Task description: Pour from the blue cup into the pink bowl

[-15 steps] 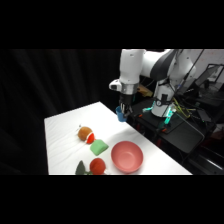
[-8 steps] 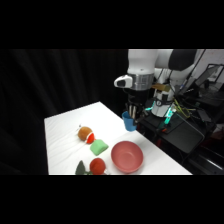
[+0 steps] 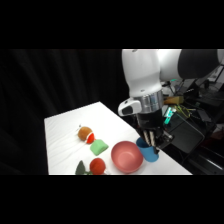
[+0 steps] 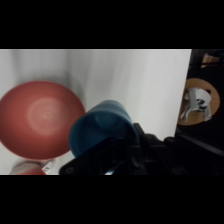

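Hand (image 3: 149, 141) grasping blue cup (image 3: 148, 151) beside pink bowl (image 3: 125, 156); white table (image 3: 65, 135), dark room.

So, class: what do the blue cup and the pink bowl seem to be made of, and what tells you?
The blue cup looks like plastic: one even bright colour, thin smooth wall, dull finish. The pink bowl also looks like plastic, with a smooth surface and a soft pale sheen at its centre. Neither shows grain or glaze, though the blur leaves it open.

The side camera looked across and down at the counter (image 3: 65, 130); the wrist camera stared down closely. Both caught the pink bowl (image 3: 126, 156) (image 4: 40, 117).
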